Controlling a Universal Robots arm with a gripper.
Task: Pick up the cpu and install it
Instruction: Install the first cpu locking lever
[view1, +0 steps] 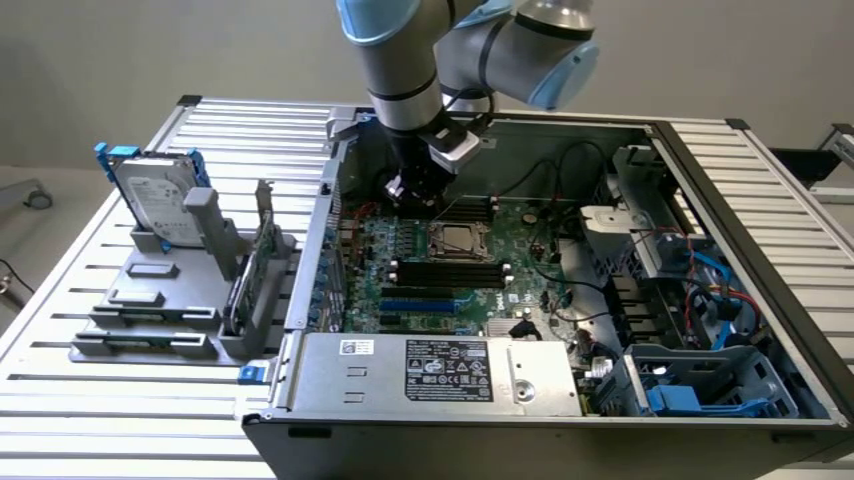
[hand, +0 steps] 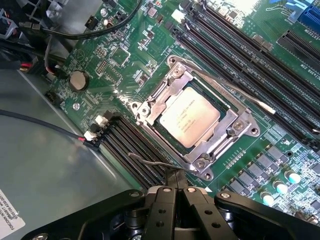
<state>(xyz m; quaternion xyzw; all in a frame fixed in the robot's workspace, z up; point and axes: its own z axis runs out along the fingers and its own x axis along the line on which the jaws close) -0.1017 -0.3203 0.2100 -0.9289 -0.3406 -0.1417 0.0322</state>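
Observation:
The cpu (hand: 190, 116), a flat square chip with a silvery top, lies inside the metal-framed socket (hand: 235, 127) of the green motherboard (hand: 125, 55). In the exterior view the cpu (view1: 454, 240) sits at the board's middle. My gripper (hand: 175, 176) is shut with nothing between its fingers. Its tips hang just beside the socket's corner, close to a thin wire lever (hand: 150, 162). In the exterior view the gripper (view1: 407, 195) hovers inside the open computer case, slightly toward the exterior view's left of the socket.
Black memory slots (hand: 127, 145) flank the socket on both sides. Cables (view1: 567, 165) run along the case's far wall. A power supply (view1: 441, 370) fills the case's near side. A hard drive in a blue bracket (view1: 154, 195) stands on a grey rack at the exterior view's left.

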